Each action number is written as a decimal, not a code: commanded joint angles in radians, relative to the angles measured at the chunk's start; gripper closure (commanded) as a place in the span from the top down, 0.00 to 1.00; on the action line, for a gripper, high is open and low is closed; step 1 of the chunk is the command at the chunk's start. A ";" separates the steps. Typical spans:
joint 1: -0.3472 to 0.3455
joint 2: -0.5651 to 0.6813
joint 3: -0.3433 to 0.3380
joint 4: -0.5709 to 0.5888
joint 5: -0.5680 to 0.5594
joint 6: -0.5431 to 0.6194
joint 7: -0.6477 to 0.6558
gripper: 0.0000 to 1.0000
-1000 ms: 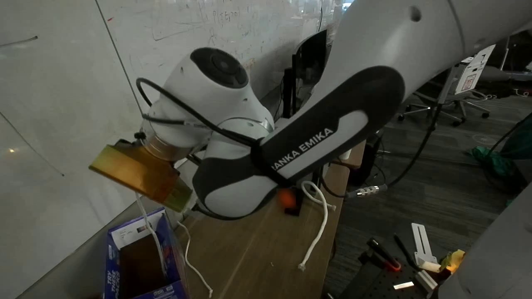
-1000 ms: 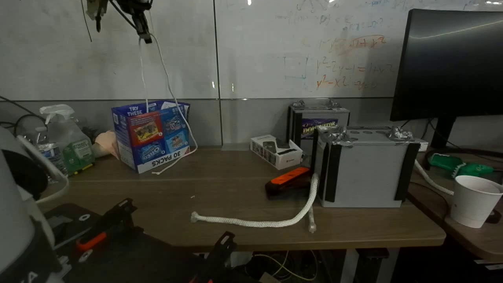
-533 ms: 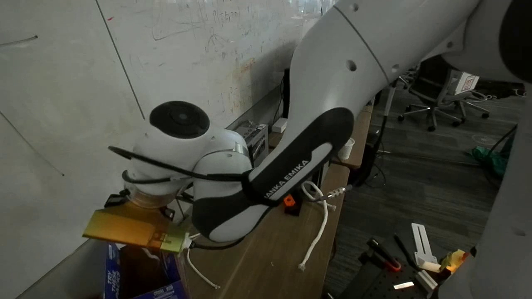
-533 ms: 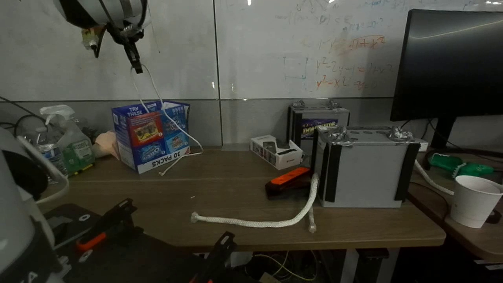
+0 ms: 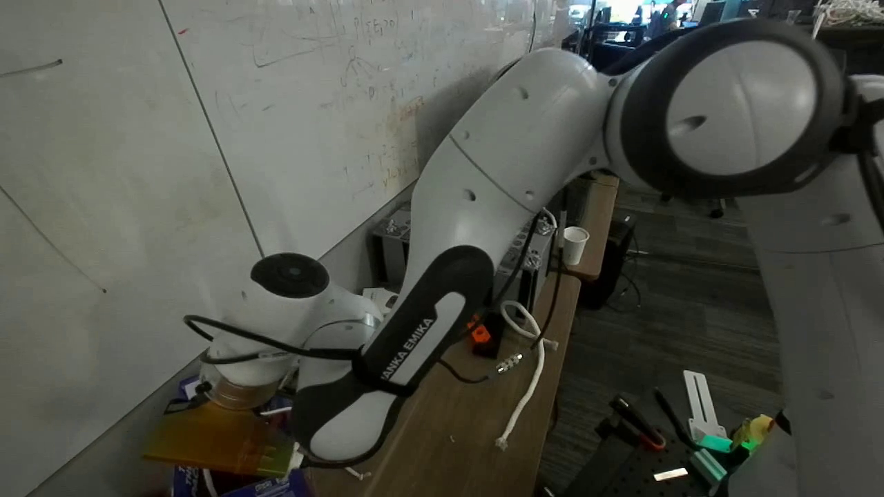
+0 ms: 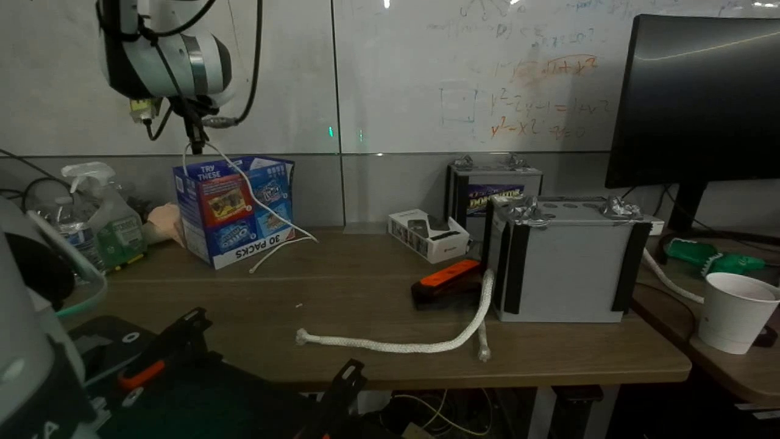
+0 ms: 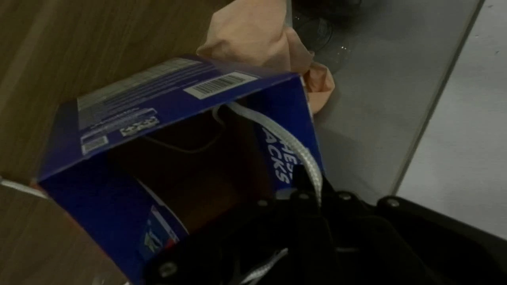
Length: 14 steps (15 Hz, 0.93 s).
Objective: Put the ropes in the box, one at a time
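Observation:
The box (image 6: 228, 238), blue-purple with a brown inside, stands open-topped at the wall. It also shows in the wrist view (image 7: 91, 206), and partly behind the arm in an exterior view (image 5: 273, 485). My gripper (image 6: 197, 148) is at the box's rim, shut on a white rope (image 6: 259, 198). In the wrist view the rope (image 7: 293, 142) runs from the jaws into the box. Its other part hangs outside over the printed side, and its end lies on the table. A second, thicker white rope (image 6: 390, 347) lies on the table; it also shows in an exterior view (image 5: 530, 386).
Grey-white device boxes (image 6: 567, 268), an orange-black object (image 6: 448, 277) and a small white carton (image 6: 436, 241) stand to the right of the box. A spray bottle (image 6: 116, 225) and a peach cloth (image 7: 253, 35) are beside it. The whiteboard wall (image 6: 396, 79) is close behind.
The arm and gripper have come down towards the box with the rope held. The outside part of the rope has slackened and slid slightly right on the table. The second rope has not moved.

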 commanded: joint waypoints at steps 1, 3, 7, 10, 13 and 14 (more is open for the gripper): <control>0.061 0.101 -0.064 0.063 0.232 0.055 -0.276 0.01; 0.092 0.137 -0.100 0.089 0.375 0.043 -0.436 0.01; 0.184 0.137 -0.213 0.132 0.565 -0.002 -0.629 0.01; 0.292 0.113 -0.345 0.144 0.637 -0.037 -0.684 0.01; 0.409 0.111 -0.494 0.149 0.648 -0.080 -0.675 0.01; 0.442 0.119 -0.541 0.147 0.640 -0.095 -0.665 0.01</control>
